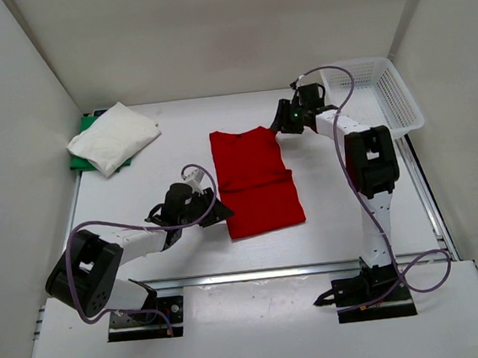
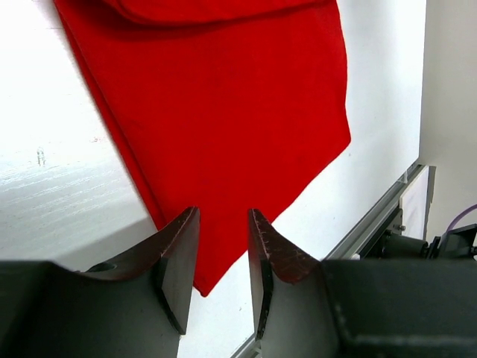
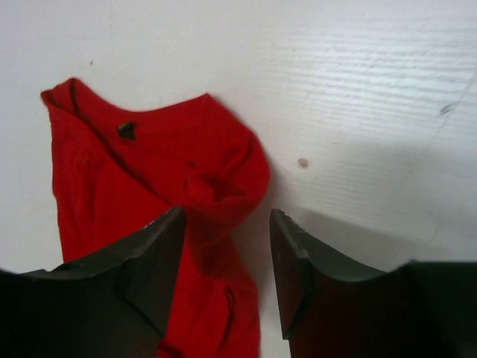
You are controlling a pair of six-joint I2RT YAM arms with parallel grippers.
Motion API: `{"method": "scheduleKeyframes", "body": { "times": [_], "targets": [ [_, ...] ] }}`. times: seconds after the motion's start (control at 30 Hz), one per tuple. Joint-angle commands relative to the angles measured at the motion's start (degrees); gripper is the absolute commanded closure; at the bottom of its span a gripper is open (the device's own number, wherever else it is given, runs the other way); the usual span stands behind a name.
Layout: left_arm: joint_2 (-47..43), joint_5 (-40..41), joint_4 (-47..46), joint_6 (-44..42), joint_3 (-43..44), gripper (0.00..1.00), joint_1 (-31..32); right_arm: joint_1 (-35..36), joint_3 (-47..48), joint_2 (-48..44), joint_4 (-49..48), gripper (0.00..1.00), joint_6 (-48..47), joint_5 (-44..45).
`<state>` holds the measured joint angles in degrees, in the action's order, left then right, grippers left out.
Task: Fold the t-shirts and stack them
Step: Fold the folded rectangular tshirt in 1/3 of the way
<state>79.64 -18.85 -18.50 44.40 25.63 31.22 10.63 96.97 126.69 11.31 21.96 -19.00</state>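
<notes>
In the middle of the bench [image 1: 168,143] lies the red t-shirt [image 1: 256,181], folded to a long strip. The left tool [image 2: 223,216] stands half open over its near left corner, gripping nothing. The right tool [image 3: 227,216] is closing above the bunched far right corner. At far left, the white t-shirt [image 1: 115,136] rests on the green t-shirt [image 1: 79,160].
</notes>
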Motion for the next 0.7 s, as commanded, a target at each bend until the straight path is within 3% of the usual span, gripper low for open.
{"method": "scheduleKeyframes", "body": {
  "times": [0.0,0.03,0.13,0.2,0.27,0.3,0.47,0.57,0.67],
  "targets": [
    [-0.18,-0.75,-0.84,-0.20,0.04,0.58,-0.55,-0.35,-2.12,-1.79,-6.79,0.52,1.86,-5.85],
    [0.43,-0.40,-0.92,-0.37,-0.05,0.57,-0.55,-0.70,-3.44,-1.71,-7.87,0.53,2.82,-6.56],
    [0.61,-0.84,-0.83,-0.37,0.48,0.58,-0.98,-0.96,0.74,1.87,-4.74,0.84,3.18,-6.05],
    [0.44,-0.57,-0.49,-0.54,0.48,0.58,-0.81,-1.14,4.61,4.08,-3.49,0.98,1.95,-4.30],
    [0.26,-0.23,0.22,-0.54,0.56,0.57,-0.81,-0.88,7.43,7.50,-3.14,1.00,1.51,-4.20],
    [0.26,-0.05,0.48,-0.81,0.65,0.58,-0.90,-1.23,9.01,8.04,-3.40,0.98,1.51,-4.20],
    [-1.50,1.18,3.03,-1.60,0.74,0.58,-0.81,-0.88,17.18,13.31,1.24,0.62,-0.06,-0.79],
    [-3.78,2.59,5.74,-2.74,0.13,0.57,-1.25,-0.35,18.96,12.62,4.06,0.52,-1.04,1.60],
    [-6.51,4.26,8.03,-3.70,-1.45,0.57,-1.51,-0.26,12.13,5.71,2.42,0.48,-1.57,3.88]
  ]
}}
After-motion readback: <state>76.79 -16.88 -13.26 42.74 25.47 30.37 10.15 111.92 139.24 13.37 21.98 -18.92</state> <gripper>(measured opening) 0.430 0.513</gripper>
